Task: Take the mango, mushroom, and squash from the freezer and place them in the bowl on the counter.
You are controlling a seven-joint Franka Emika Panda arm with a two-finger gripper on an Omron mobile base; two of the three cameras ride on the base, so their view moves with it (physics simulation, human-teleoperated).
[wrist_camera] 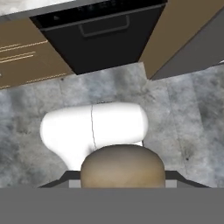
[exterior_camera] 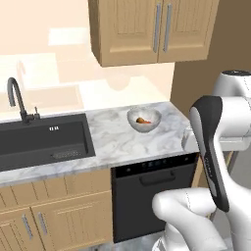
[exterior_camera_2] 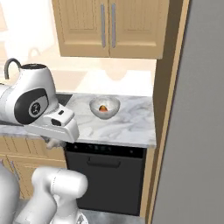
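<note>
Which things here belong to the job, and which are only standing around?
For the job:
- mushroom, held in the hand
- bowl, with something orange inside
- counter
- freezer

Just there:
- sink
- tap
- black appliance under the counter
- wall cupboards

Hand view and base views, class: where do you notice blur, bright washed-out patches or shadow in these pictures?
Hand view: the tan mushroom cap, close to the lens, looks soft-edged. Left base view: the wall behind the sink is washed out in pale blocks. Right base view: the wall is washed out under the wall cabinet, above the bowl.
</note>
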